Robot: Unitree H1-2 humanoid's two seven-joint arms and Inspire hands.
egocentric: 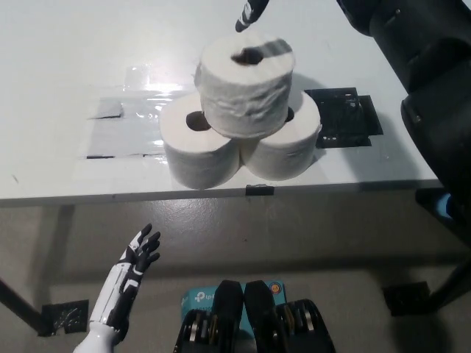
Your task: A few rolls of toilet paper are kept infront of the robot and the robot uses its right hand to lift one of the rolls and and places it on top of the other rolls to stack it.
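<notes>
**Third roll sits on top of the pair**

Three toilet paper rolls stand in a small pile near the front edge of the white table [66, 44]. Two of them stand on the tabletop side by side and touching: the left bottom roll [197, 156] and the right bottom roll [288, 151], each with its core hole facing up. The top roll [245, 88] rests across both, bridging the seam between them, upright with its dark core hole up. It covers part of each lower roll's top face and hangs a little toward the front.

My right hand [251, 12] is above and behind the pile, at the top edge of the view. Only a dark tip of it shows, clear of the top roll and touching nothing. Too little of it is visible for me to say whether it is spread or closed. My black right arm [427, 81] runs down the right side of the view, over the table's right end.

My left hand [138, 254] rests low at the lower left, below the table edge and well apart from the rolls. Its fingers are spread and it holds nothing.

On the table, a silvery taped patch [121, 129] lies just left of the pile, and a black mat [346, 118] lies just right of it, partly behind the right bottom roll.
</notes>
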